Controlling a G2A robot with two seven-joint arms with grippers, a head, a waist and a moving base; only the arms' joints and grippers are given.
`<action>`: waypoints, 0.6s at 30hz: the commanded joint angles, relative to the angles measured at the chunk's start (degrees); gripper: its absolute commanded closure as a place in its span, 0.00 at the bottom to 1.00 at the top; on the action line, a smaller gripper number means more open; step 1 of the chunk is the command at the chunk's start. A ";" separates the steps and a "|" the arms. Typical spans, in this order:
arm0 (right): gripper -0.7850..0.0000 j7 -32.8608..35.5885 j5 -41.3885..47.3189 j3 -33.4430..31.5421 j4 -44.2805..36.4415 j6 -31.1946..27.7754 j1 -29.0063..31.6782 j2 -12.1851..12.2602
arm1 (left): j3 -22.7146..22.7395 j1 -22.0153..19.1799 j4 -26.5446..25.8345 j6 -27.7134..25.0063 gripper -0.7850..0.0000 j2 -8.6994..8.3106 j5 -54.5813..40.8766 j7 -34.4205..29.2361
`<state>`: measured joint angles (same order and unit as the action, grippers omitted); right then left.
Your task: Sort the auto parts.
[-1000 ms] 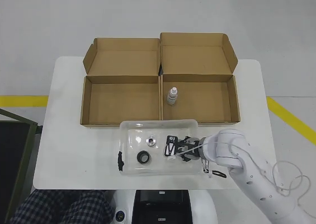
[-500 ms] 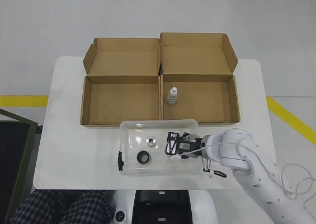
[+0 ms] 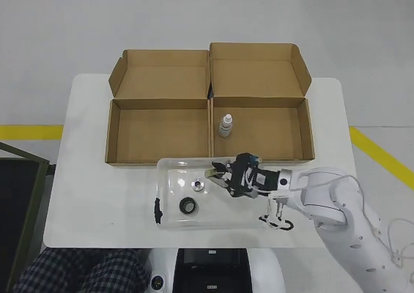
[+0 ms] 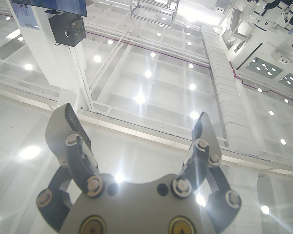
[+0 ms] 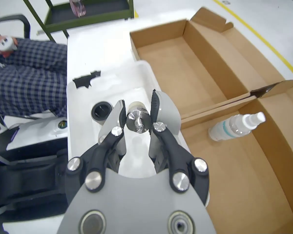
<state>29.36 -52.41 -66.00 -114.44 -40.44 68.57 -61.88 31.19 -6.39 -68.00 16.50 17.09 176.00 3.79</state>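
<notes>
My right gripper [image 3: 227, 176] [image 5: 138, 103] hangs above the clear plastic tray [image 3: 170, 165] [image 5: 146, 70], shut on a silver cylindrical metal part [image 5: 136, 120] [image 3: 215, 173] with a pale end. Inside the tray lie a round silver part [image 3: 198, 184] and a black ring [image 3: 187, 206] [image 5: 101, 108]. Two open cardboard boxes stand behind the tray: the left box [image 3: 159, 135] [image 5: 175, 69] is bare inside, and the right box [image 3: 269, 135] [image 5: 246, 171] holds a small spray bottle [image 3: 226, 125] [image 5: 234, 125]. My left gripper [image 4: 136, 118] points up at the ceiling, open with nothing between its fingers.
A black scrap [image 3: 158, 211] [image 5: 86, 79] sticks to the tray's left rim. The white table [image 3: 82, 183] has free room left of the tray. A person in plaid trousers [image 5: 26, 74] sits by the table's near edge, beside a green rack [image 5: 88, 8].
My right gripper has risen out of the tray with the silver part in it and shifted toward the boxes, turning as it went. The ring and the round part stayed put.
</notes>
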 commanded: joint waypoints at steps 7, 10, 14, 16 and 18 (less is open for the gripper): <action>1.00 -13.63 2.82 0.11 0.15 1.58 0.49 -0.70 | 0.00 0.00 0.00 0.00 0.00 0.00 0.00 0.00; 1.00 -18.19 3.22 0.82 0.55 2.71 0.12 -1.14 | 0.00 0.00 0.00 0.00 0.00 0.00 0.00 0.00; 1.00 -24.18 3.79 0.60 0.86 4.19 -0.33 -1.61 | 0.00 0.00 0.00 0.00 0.00 0.00 0.00 0.00; 1.00 -26.41 3.84 -0.01 0.78 4.43 -0.25 -1.71 | 0.00 0.00 0.00 0.00 0.00 0.00 0.00 0.00; 1.00 -28.44 3.75 -0.74 0.55 4.75 0.09 -1.78 | 0.00 0.00 0.00 0.00 0.00 0.00 0.00 0.00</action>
<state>1.93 -48.60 -66.36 -113.77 -35.81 68.49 -63.64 31.19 -6.39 -68.00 16.50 17.09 176.00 3.79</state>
